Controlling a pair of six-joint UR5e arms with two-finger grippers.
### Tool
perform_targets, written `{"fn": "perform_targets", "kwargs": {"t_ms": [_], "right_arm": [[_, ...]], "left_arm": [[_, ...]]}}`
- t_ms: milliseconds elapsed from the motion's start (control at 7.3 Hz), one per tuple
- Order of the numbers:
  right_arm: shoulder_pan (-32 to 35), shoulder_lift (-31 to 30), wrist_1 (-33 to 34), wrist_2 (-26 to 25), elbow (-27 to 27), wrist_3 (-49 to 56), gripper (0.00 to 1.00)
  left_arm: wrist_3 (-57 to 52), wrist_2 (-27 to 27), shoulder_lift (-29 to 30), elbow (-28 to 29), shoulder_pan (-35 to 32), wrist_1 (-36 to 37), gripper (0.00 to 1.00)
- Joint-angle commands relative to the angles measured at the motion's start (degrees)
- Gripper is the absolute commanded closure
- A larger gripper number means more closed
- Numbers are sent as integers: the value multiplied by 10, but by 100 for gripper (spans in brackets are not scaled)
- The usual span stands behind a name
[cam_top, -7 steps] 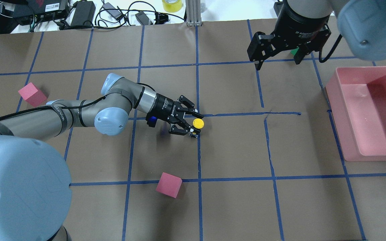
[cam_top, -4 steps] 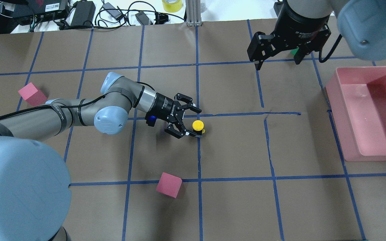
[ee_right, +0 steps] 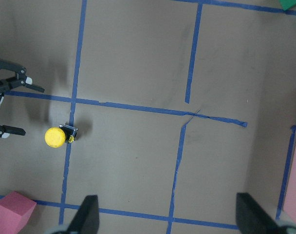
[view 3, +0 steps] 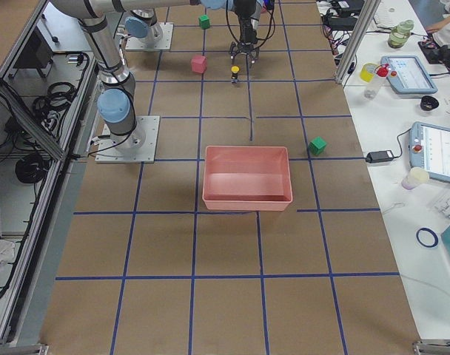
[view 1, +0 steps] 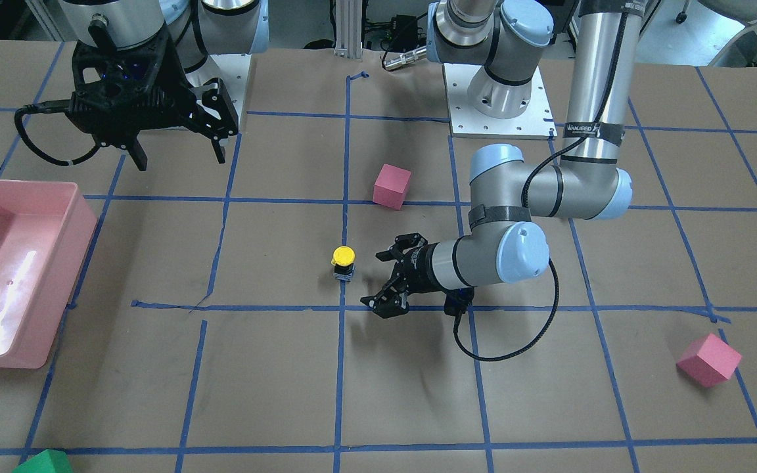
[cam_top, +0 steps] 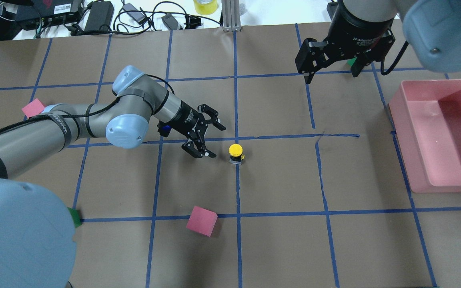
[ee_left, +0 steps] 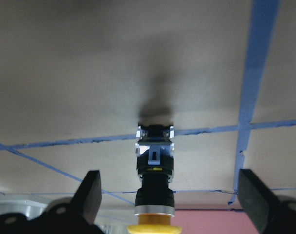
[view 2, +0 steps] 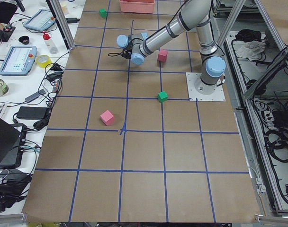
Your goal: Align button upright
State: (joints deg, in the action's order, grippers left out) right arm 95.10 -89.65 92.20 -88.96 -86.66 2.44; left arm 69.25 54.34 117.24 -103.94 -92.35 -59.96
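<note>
The button (cam_top: pixel 235 151) stands upright on the brown table, its yellow cap on top, black body and whitish base on a blue tape line. It also shows in the front view (view 1: pixel 343 257), the left wrist view (ee_left: pixel 155 185) and the right wrist view (ee_right: pixel 55 137). My left gripper (cam_top: pixel 217 142) is open and empty, lying low just left of the button and apart from it. Its fingers (ee_left: pixel 92 192) frame the button in the left wrist view. My right gripper (cam_top: pixel 330 77) is open and empty, high at the far right.
A pink bin (cam_top: pixel 400 132) sits at the right edge. One pink cube (cam_top: pixel 201 221) lies near the front, another (cam_top: pixel 34 108) is partly behind the left arm. A green cube (cam_top: pixel 75 218) peeks out at the left. Cables and boxes line the far edge.
My left gripper opened wider, let go of the button and drew back to the left. The button stays standing upright on the tape line. The right arm has not moved.
</note>
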Motion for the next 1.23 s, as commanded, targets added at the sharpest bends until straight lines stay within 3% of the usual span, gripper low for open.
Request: {"fn": "perform_targets", "kwargs": {"t_ms": [0, 274, 685, 1096], "right_arm": [[1, 1, 0, 0, 0, 0, 0], [0, 1, 0, -1, 0, 1, 0], [0, 1, 0, -1, 0, 1, 0], [0, 1, 0, -1, 0, 0, 0]], "left_arm": [[-92, 135, -25, 65, 8, -14, 0], [-353, 320, -63, 102, 36, -106, 0], [-587, 346, -135, 191, 87, -208, 0], [-637, 335, -198, 222, 116, -279, 0]]}}
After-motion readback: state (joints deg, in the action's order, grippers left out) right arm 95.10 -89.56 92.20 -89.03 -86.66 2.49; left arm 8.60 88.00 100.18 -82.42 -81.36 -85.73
